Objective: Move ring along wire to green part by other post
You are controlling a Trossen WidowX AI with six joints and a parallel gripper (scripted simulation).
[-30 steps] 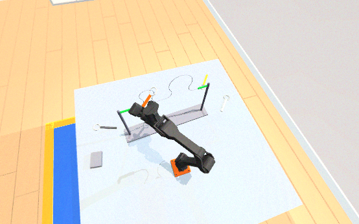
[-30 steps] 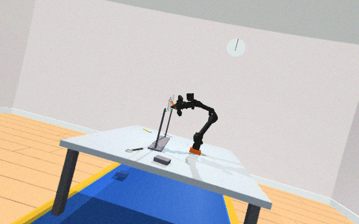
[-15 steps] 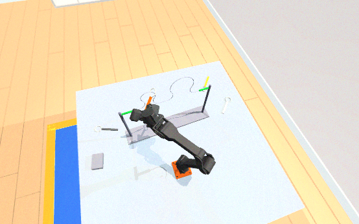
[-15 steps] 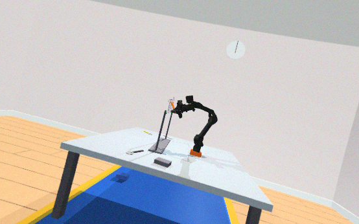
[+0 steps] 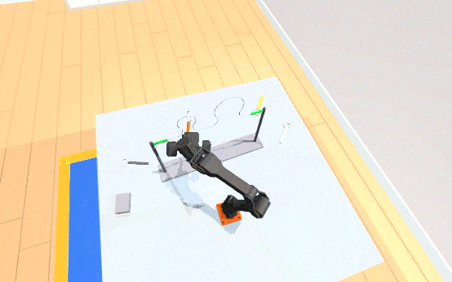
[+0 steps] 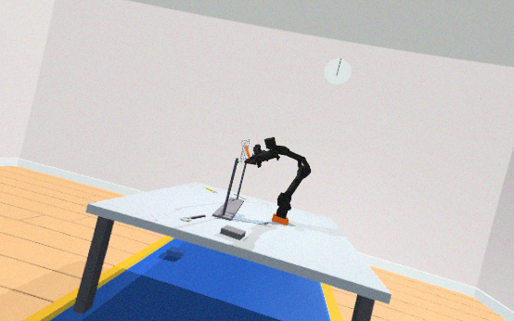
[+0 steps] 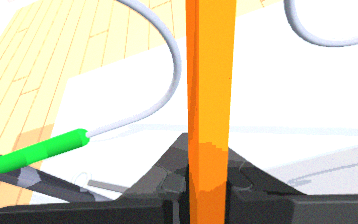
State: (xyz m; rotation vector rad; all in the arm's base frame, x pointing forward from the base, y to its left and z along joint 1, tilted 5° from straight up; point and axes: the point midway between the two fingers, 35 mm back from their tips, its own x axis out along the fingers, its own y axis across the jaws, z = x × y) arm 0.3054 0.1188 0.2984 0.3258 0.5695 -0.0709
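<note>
Pale table (image 5: 302, 228) (image 6: 325, 250) bearing grey block (image 5: 122, 203) (image 6: 233, 232).

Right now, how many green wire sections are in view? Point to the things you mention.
2. One green section (image 5: 160, 142) (image 7: 42, 150) meets the post (image 5: 157, 157) nearer the grey block (image 5: 122, 203) (image 6: 233, 232); the other green section (image 5: 257, 112) meets the post (image 5: 259, 125) near the yellow stick (image 5: 260, 103) (image 6: 211, 190).

Take the table (image 6: 297, 250) as your landmark. On it, your arm (image 6: 302, 169) rises from an orange base (image 6: 280, 220), its gripper (image 6: 250, 161) closed on the orange handle (image 6: 248, 152) high above the table. Two posts (image 6: 230, 186) (image 6: 241, 181) stand on it. You have a grey block (image 6: 233, 232) near its front edge, and a blue mat (image 6: 223, 274) beneath it. A clock (image 6: 338, 71) hangs beyond it.
</note>
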